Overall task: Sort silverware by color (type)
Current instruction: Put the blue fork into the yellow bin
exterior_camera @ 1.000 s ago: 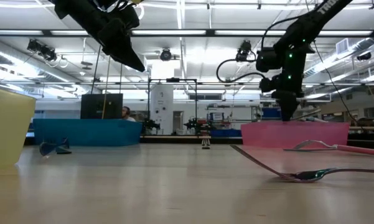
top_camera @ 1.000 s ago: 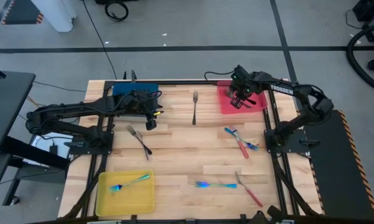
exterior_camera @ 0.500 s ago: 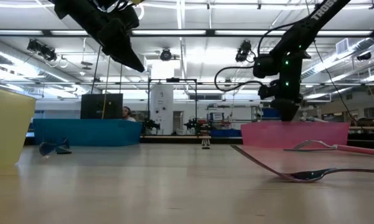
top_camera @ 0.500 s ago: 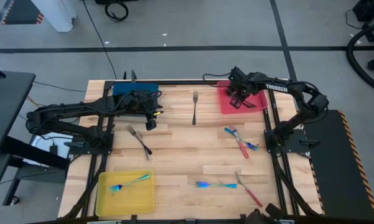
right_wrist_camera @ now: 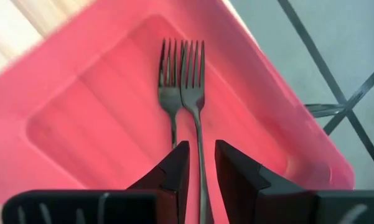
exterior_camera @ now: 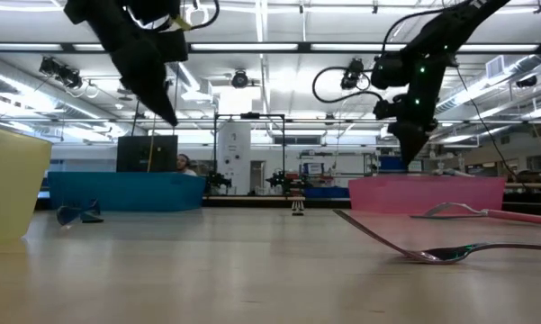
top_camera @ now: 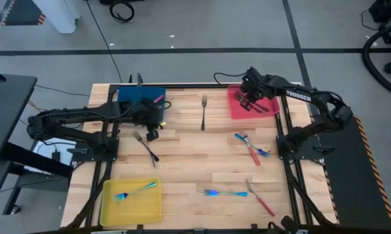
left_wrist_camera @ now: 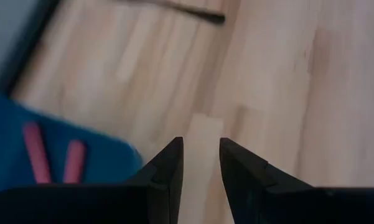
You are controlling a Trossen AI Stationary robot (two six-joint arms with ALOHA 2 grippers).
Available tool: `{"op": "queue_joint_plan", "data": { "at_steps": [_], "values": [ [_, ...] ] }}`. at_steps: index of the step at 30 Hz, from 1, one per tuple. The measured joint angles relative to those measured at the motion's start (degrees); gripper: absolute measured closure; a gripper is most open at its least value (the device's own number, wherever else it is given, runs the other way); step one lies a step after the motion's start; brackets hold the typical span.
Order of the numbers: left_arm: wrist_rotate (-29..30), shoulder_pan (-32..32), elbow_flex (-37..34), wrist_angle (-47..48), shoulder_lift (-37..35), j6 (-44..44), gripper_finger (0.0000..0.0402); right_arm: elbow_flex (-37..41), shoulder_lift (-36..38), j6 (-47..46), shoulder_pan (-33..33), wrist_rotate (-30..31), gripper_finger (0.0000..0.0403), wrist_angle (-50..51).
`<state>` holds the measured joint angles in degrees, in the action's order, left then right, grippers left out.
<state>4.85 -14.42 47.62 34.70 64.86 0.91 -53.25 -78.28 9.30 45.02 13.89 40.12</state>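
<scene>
Clearing right gripper [right_wrist_camera: 200,163] straight up off red tray [top_camera: 237,109], jaws slightly apart, empty; two grey forks [right_wrist_camera: 182,68] lie inside (don't snag tines). Left gripper [top_camera: 153,130] beside blue tray [top_camera: 133,94], jaws apart, empty. Next likely pick: grey fork [top_camera: 203,112] on surface between trays.

The tabletop [top_camera: 182,153] lies bare through its middle — a clear lane from the lone fork [top_camera: 203,111] at 12 o'clock down to the blue utensil [top_camera: 220,192] at 6. At 3 o'clock crossed utensils [top_camera: 250,146] block the way. The left gripper [top_camera: 152,134] hangs near a dark fork [top_camera: 145,145] at 9 o'clock; the right gripper [top_camera: 246,99] crowds the red tray [top_camera: 273,108] — two forks [right_wrist_camera: 182,68] inside.
</scene>
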Motion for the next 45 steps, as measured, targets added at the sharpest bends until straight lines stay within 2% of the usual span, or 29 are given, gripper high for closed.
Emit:
{"op": "queue_joint_plan", "data": {
  "at_steps": [4, 10, 18, 23, 28, 36, 45],
  "values": [
    [-0.02, 2.3, 0.0, 3.83, 0.0, -11.15, 0.0297, 0.0, 2.25, -2.5, -1.23, -0.02, 0.0317, 0.0],
    [-0.01, 6.7, 0.0, 7.29, 0.0, -32.75, 0.0297, 0.0, 3.64, -4.81, -2.34, -0.04, 0.0317, -0.22],
    [3.09, 11.62, -1.98, 14.91, -0.02, -51.29, 0.0297, 0.0, 3.69, -6.7, -3.29, -0.07, 0.0317, -0.2],
    [1.13, 14.0, -6.9, 15.92, -0.02, -62.6, 0.0297, 0.0, 3.69, -6.78, -4.22, -0.11, 0.0317, -0.16],
    [-0.57, 14.06, -9.06, 14.99, -0.02, -67.61, 0.0297, 0.0, 3.69, -6.8, -5.48, -0.13, 0.0317, -0.18],
    [-0.62, 14.08, -9.05, 12.12, 0.09, -67.82, 0.0297, 0.0, 3.69, -6.8, -7.37, -0.15, 0.0317, -0.16],
    [-0.64, 14.35, -9.05, 11.93, 6.76, -66.01, 0.0297, 0.0, 3.69, -6.8, -8.56, -0.24, 0.0317, -0.18]
  ]
}}
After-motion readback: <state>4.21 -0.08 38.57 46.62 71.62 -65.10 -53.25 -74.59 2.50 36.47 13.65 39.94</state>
